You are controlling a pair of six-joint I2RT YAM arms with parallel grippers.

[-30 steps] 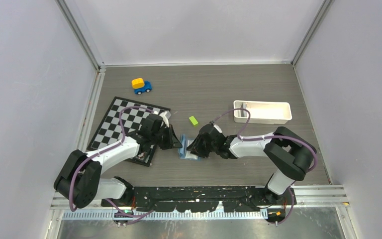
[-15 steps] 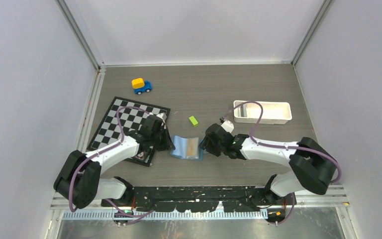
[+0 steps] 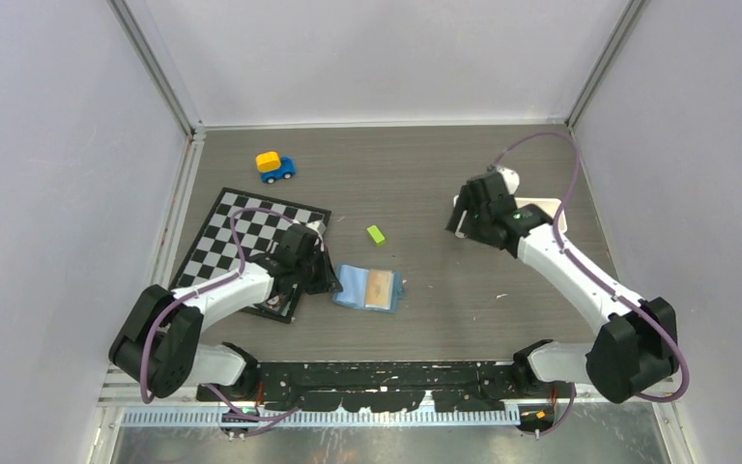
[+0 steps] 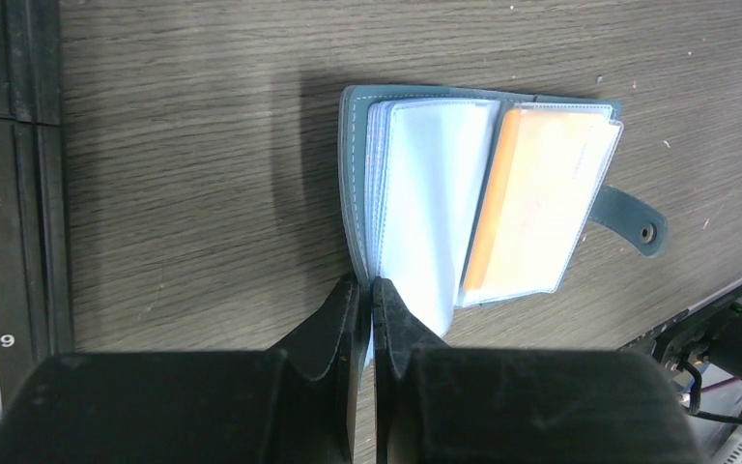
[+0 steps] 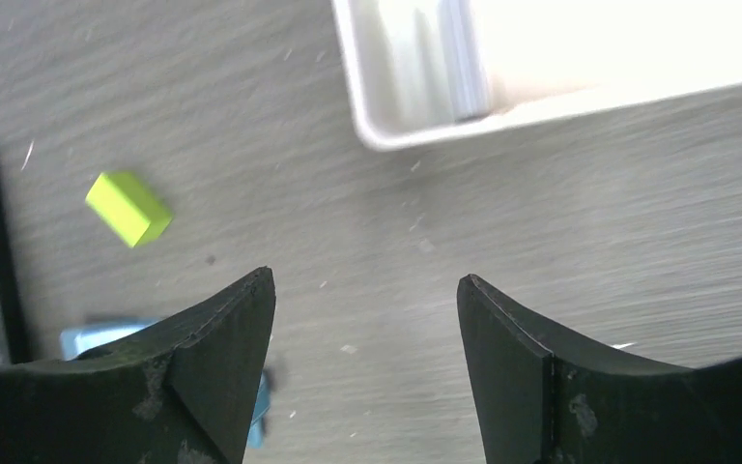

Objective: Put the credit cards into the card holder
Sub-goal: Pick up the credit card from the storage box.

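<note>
Low-centre in the overhead frame, the card holder [image 3: 369,288] lies open, long axis left-right. The left wrist view shows its snap tab [image 4: 628,218] pointing right and the left gripper [image 4: 368,287] pinching its edge; right gripper [image 5: 365,280] gapes wide.

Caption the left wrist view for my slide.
Left claw pinching an edge of the open card holder, tan card sleeved inside.

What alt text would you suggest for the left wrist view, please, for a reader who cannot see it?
A teal-blue folding card holder lies open on the dark wood-grain table, a tan-orange card in its right-hand clear sleeve and its snap tab pointing right. The left gripper, black, is shut on the holder's near edge.
</note>
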